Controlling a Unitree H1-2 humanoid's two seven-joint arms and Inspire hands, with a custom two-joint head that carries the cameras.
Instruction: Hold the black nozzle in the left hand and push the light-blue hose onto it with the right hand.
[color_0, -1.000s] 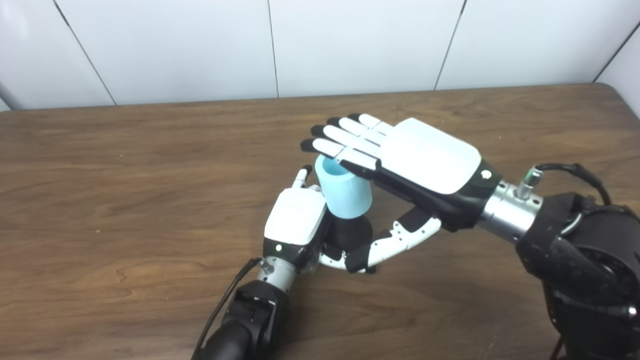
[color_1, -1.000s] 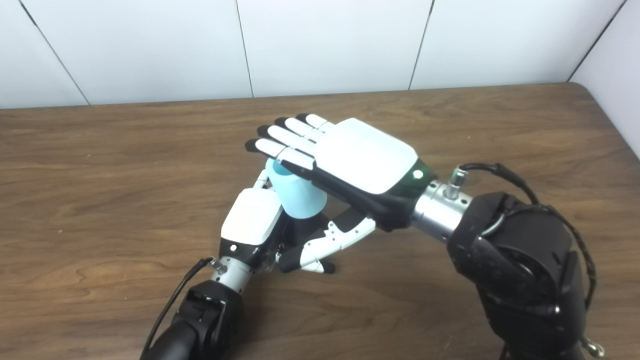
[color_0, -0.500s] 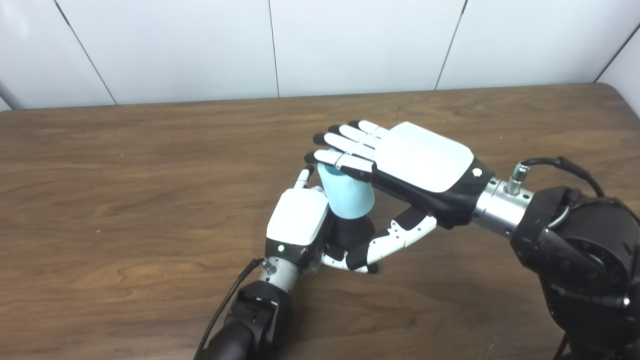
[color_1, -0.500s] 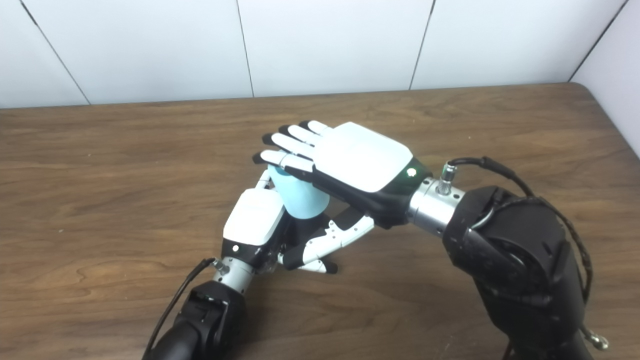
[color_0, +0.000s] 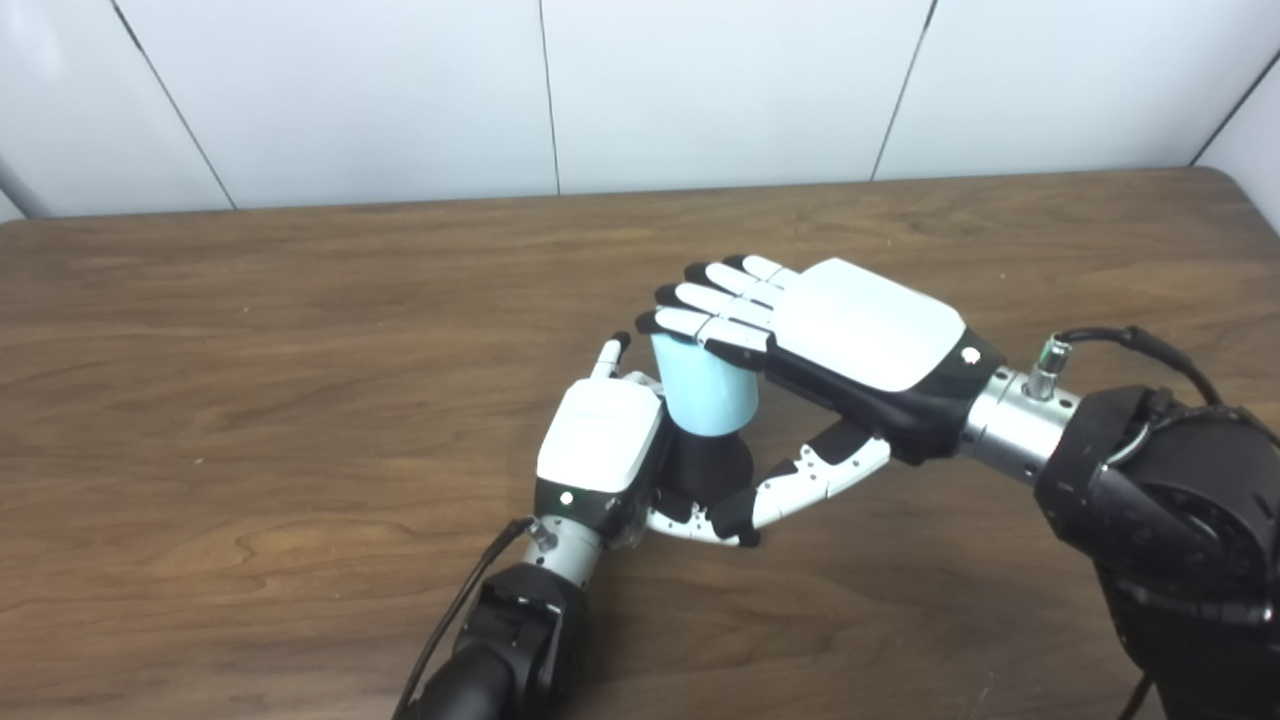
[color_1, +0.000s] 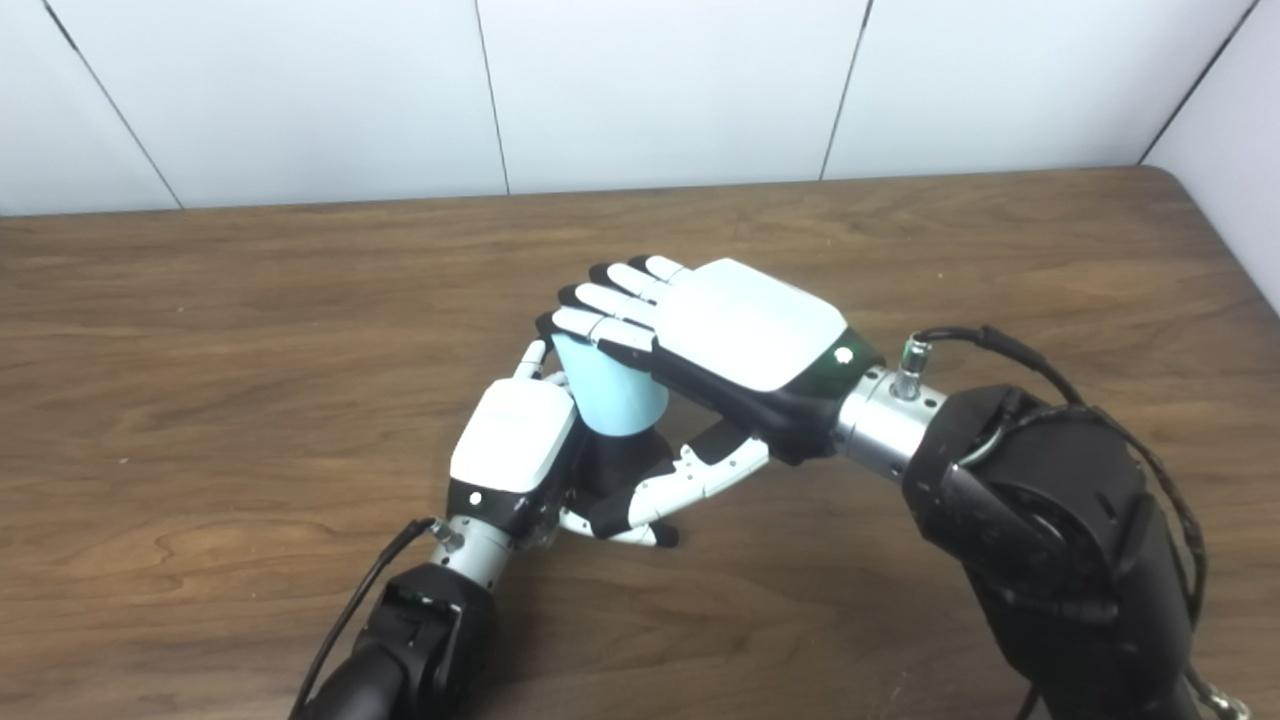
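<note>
The right hand's fingers (color_0: 700, 322) are lying flat and together over the top rim of the light-blue hose (color_0: 705, 395) — likely to press it down — while the left hand (color_0: 605, 450) is clasping the black nozzle (color_0: 705, 468) beneath, steadying it. The hose, a short, smooth, pale-blue sleeve, is standing upright on the nozzle near the middle of the counter (color_0: 250, 400) — the right hand (color_0: 865, 340) is gripping nothing.

Dark wood-grain tabletop (color_0: 250, 330), rounded far right corner. Behind it white panelled wall (color_0: 720, 80) with thin dark seams. Even, flat lighting.
</note>
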